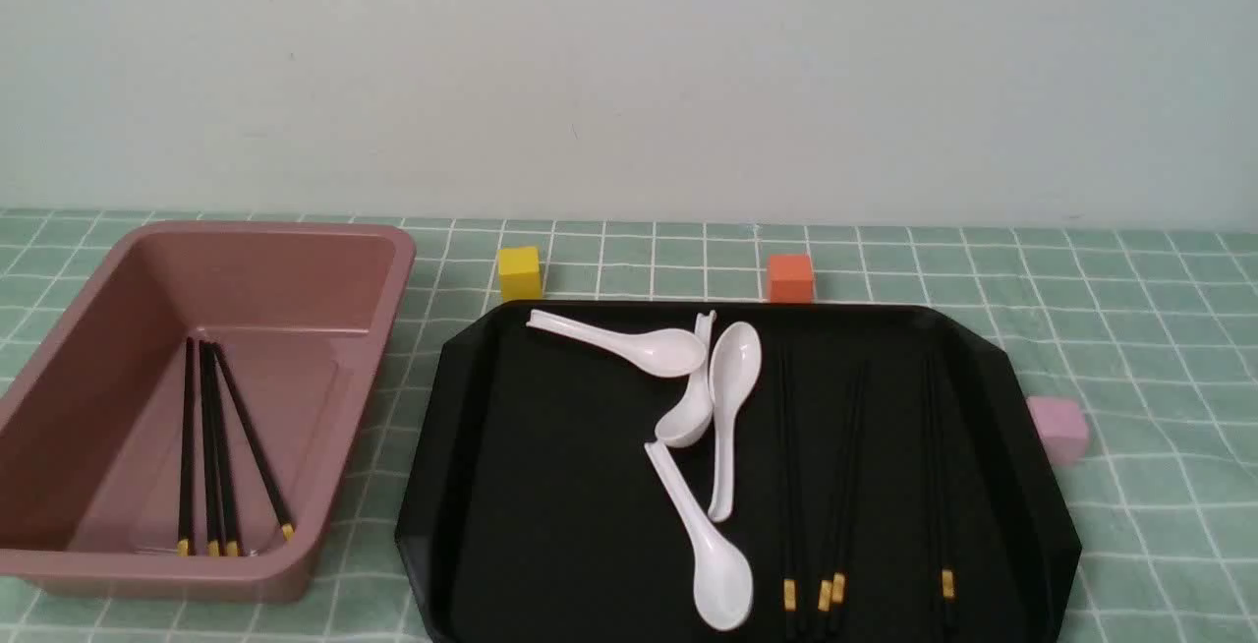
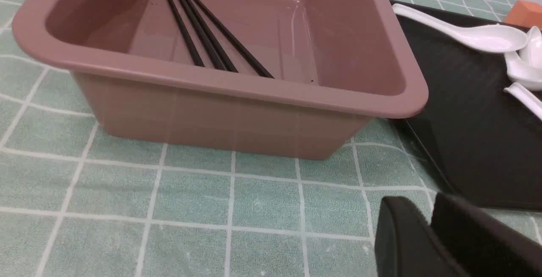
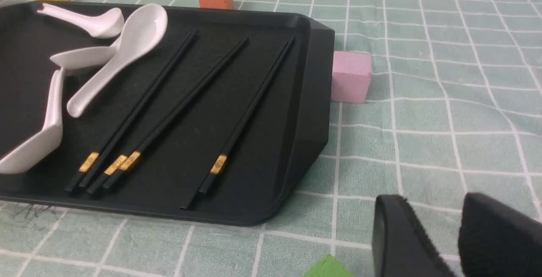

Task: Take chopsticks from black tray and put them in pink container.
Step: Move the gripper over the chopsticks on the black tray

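Over checked cloth (image 2: 190, 192), only wrist views show left end effector (image 2: 423, 207) slightly parted, right end effector (image 3: 436, 211) parted, empty.

Black chopsticks (image 2: 199, 27) lie inside the pink container (image 2: 237, 86).

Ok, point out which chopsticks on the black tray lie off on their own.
The rightmost two chopsticks, nearest the black tray's right rim; the other four chopsticks lie bunched together beside the white spoons.
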You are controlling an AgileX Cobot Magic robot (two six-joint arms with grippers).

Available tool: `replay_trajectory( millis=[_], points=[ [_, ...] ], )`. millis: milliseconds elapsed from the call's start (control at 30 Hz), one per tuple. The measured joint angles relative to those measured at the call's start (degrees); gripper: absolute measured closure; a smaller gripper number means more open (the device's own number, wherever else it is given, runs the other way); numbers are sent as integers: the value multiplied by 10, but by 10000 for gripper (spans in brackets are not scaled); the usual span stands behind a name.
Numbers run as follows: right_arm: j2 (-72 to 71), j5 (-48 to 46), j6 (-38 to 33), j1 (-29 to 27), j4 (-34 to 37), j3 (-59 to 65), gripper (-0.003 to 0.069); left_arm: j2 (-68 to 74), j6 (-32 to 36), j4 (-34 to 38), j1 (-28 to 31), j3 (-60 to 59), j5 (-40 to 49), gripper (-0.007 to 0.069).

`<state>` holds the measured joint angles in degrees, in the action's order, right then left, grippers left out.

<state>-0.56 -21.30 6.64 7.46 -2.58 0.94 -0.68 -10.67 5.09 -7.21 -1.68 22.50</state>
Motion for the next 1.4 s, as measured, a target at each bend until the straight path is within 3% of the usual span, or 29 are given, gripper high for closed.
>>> replay_trajectory(
  millis=[1400],
  points=[
    [0, 0, 0, 0, -1, 0, 419, 0, 0, 0, 0, 0, 0, 480]
  ],
)
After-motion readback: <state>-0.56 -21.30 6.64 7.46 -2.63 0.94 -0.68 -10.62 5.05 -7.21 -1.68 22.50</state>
